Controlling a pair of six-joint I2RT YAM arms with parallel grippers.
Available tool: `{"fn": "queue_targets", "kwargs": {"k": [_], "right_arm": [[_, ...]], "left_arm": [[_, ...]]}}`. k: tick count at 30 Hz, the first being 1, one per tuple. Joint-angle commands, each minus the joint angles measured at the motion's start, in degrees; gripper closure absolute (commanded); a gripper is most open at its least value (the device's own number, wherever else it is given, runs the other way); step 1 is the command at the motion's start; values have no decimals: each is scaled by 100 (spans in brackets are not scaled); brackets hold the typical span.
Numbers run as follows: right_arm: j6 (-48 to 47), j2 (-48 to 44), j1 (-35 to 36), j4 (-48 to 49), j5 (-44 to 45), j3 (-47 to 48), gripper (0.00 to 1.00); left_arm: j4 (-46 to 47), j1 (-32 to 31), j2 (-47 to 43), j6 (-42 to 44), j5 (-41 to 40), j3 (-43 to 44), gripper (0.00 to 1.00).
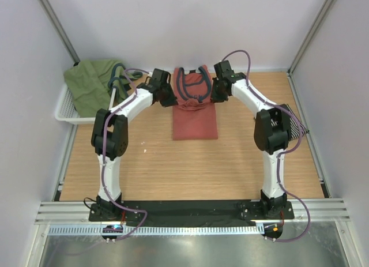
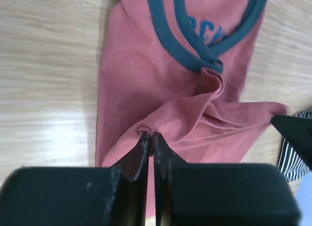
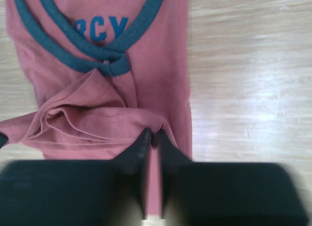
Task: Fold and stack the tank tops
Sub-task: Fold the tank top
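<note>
The salmon-red tank top (image 1: 195,120) with dark teal trim lies lengthwise at the middle back of the table, its hem drawn up and bunched just below the neckline. My left gripper (image 1: 168,98) (image 2: 150,136) is shut on the left corner of that raised hem. On the right corner, my right gripper (image 1: 216,95) (image 3: 155,133) pinches the cloth between its tips. The neck trim and blue lettering (image 3: 100,28) show beyond the fold. A striped tank top (image 1: 295,126) (image 2: 294,160) lies at the table's right edge, mostly hidden by the right arm.
A white basket (image 1: 62,113) holding an olive-green cloth (image 1: 91,86) stands at the back left. Light walls close the table in on three sides. Bare wood (image 1: 190,169) stretches between the red top and the arm bases.
</note>
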Motion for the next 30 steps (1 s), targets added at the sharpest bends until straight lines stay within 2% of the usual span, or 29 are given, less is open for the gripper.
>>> {"fn": "queue_targets", "kwargs": {"k": [1, 2, 3, 4, 7, 9, 12, 18, 22, 30], "right_arm": [[87, 297, -127, 596, -44, 323, 77], [174, 350, -144, 667, -61, 349, 66], [193, 386, -162, 702, -35, 376, 55], [228, 316, -171, 729, 17, 324, 43], [193, -70, -180, 1141, 149, -306, 33], [132, -588, -180, 1405, 167, -695, 33], [105, -1238, -188, 1607, -51, -1494, 38], [202, -2135, -171, 1888, -772, -3120, 48], [237, -2330, -153, 2065, -1229, -3929, 44], [158, -2365, -101, 2232, -1494, -4519, 46]], "left_arm": [[224, 191, 374, -27, 225, 416, 94], [225, 208, 437, -18, 295, 487, 85], [225, 217, 498, -1, 331, 540, 70], [207, 226, 525, 52, 349, 592, 44], [75, 244, 220, 280, 130, 532, 25], [128, 244, -36, 386, 68, 148, 24], [329, 235, -677, 439, 111, -651, 24], [813, -2, -1627, 334, 454, -2182, 31], [1208, -318, -1988, 202, 516, -3053, 32], [1463, -433, -1830, 96, 691, -3371, 35]]}}
